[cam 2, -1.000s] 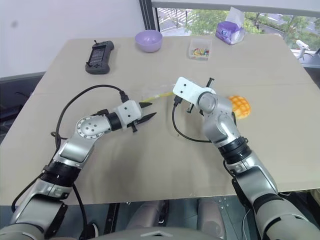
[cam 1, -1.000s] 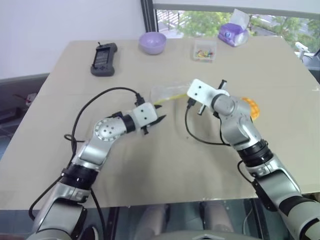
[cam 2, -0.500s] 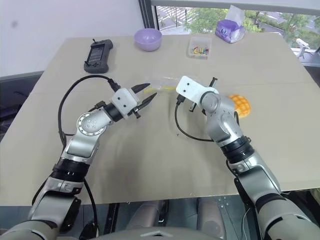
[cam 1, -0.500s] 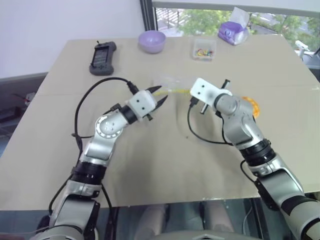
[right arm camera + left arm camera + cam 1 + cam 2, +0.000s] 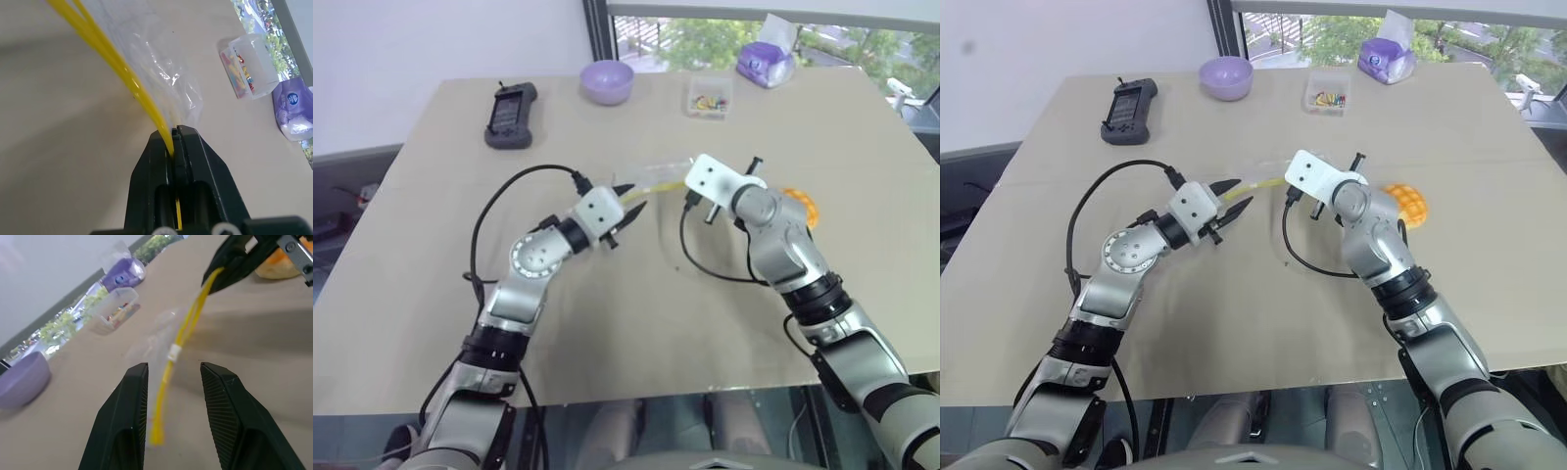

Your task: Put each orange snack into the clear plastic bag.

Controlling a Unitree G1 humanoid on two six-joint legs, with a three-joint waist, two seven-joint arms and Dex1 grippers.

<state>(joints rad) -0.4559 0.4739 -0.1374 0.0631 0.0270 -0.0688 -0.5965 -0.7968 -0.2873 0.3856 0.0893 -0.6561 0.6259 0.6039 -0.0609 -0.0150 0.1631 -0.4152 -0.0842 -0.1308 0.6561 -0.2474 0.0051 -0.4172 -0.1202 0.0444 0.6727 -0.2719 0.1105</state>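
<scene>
Clear plastic bag [image 5: 146, 73], yellow-sealed, pinched by right gripper [image 5: 174, 134]; left gripper [image 5: 171, 377] spread

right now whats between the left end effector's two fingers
The yellow seal strip of the clear plastic bag runs into the gap of the open left end effector, untouched, in the left wrist view.

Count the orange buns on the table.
1. The bun lies on the table, beside the right arm, partly hidden by it; another could be hidden behind.

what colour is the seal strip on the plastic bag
Yellow; the seal strip on the plastic bag shows best in the right wrist view.
</scene>
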